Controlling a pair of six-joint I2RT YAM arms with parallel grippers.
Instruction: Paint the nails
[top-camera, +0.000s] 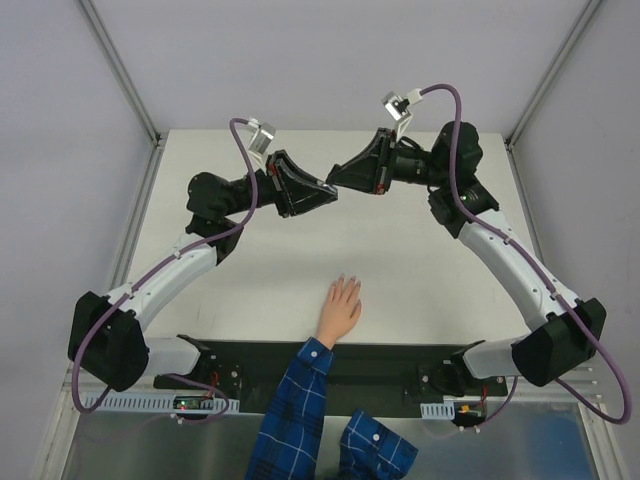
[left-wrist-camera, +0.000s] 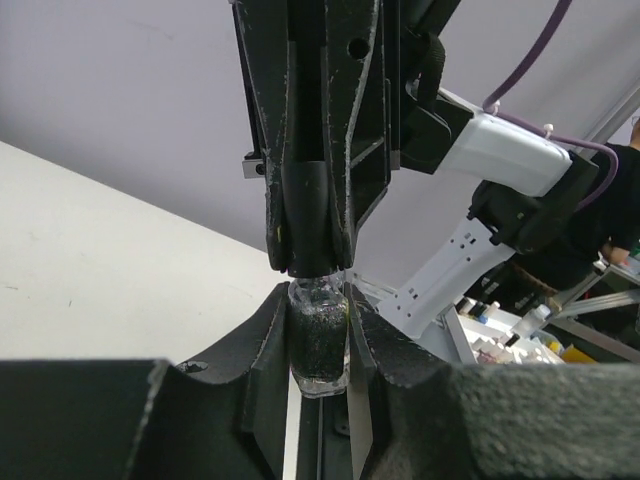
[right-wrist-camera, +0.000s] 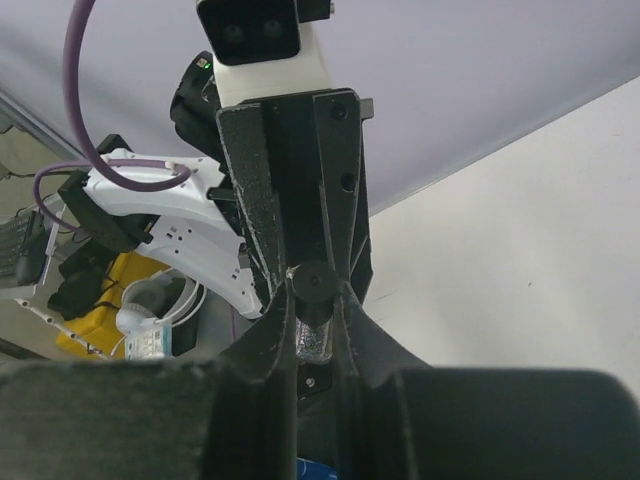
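Observation:
A light-skinned hand in a blue plaid sleeve lies flat on the white table, fingers pointing away from the arms. Its nails are tiny and pale. Both grippers meet in the air above the far middle of the table. My left gripper is shut on the glass body of a small dark glittery bottle. My right gripper is shut on the bottle's black cap. The cap sits on the bottle.
A black base plate runs along the near edge between the arm bases. Metal frame posts stand at the table's far corners. A second blue plaid sleeve shows at the bottom. Purple cables loop over both arms.

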